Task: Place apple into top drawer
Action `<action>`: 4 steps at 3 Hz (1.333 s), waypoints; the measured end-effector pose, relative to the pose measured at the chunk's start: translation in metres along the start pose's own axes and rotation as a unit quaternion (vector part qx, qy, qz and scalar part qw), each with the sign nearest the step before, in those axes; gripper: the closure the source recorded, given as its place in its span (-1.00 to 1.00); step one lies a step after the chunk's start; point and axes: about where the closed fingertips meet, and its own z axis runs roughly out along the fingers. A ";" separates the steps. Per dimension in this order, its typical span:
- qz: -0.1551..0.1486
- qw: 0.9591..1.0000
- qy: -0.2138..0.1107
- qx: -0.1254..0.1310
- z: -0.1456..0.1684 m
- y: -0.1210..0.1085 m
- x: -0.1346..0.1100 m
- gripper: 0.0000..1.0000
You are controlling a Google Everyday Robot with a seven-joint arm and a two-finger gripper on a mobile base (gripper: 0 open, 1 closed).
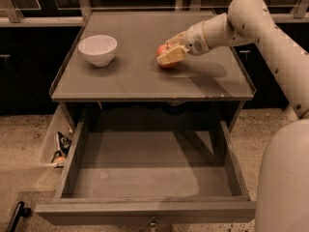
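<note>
1. The gripper (166, 49) reached in from 3 o'clock to the apple (162, 53) on the tabletop (145, 81) — whether it had clamped down could not be told.
2. The apple sat at the white bowl's (97, 50) 3 o'clock.
3. The top drawer (149, 175) stood open at 6 o'clock — well apart from the apple.

Gripper (170, 50) sat at the apple (162, 50) near the middle of the counter (145, 83), slightly toward the back right corner. The arm (227, 25) reached in over the right edge, so that side was blocked from above. White bowl (97, 50) stood near the middle of the left edge, well apart from the apple. Bare surface lay between them and along the whole front edge. Top drawer (145, 178) was pulled out below the front edge, flat bottom open from above, low walls on both sides. Robot body (285, 178) crowded the space off the front right corner, just beside the drawer's right wall.
</note>
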 end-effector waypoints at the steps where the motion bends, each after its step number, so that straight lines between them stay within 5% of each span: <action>1: 0.000 1.000 0.000 0.000 0.000 0.000 0.000 0.77; 2: -0.004 1.000 0.000 -0.008 0.004 0.006 0.000 1.00; 4: -0.023 0.999 -0.040 0.003 -0.028 0.035 -0.012 1.00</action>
